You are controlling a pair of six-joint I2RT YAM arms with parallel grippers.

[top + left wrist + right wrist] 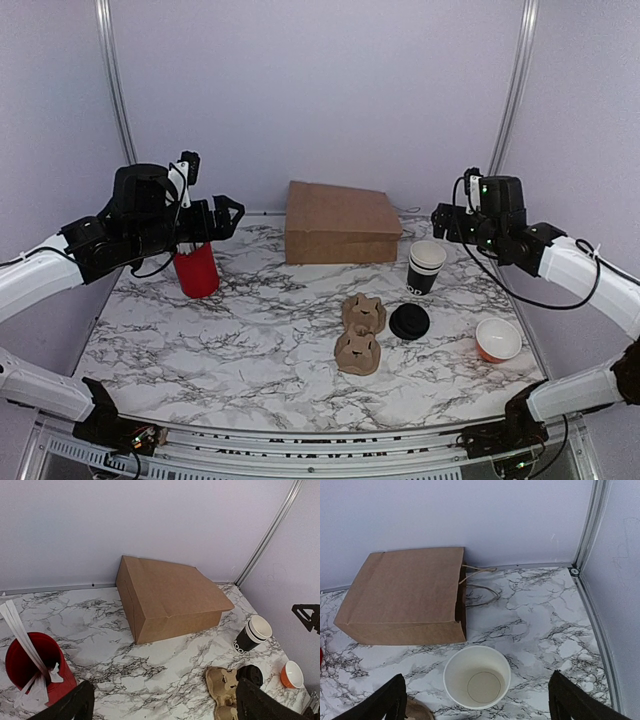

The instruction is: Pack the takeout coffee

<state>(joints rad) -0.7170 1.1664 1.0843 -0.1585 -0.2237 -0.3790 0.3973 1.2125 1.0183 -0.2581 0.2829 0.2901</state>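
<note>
The takeout coffee, with its lid on, shows in none of these views. A black paper cup (426, 268) stands uncovered right of the centre, its white rim and inside (477, 676) showing. A loose black lid (409, 322) lies in front of it. A brown paper bag (340, 222) lies on its side at the back, with its mouth and handles (480, 582) to the right. My right gripper (445, 222) hangs open above the uncovered cup, one finger to each side in the right wrist view. My left gripper (222, 218) is open and raised at the left, holding nothing.
A red cup (197, 270) holding white stirrers stands under the left arm. A cardboard cup carrier (360, 333) lies near the middle, beside the lid. A small orange bowl (498, 340) sits at the front right. Walls close off the table at the back and sides.
</note>
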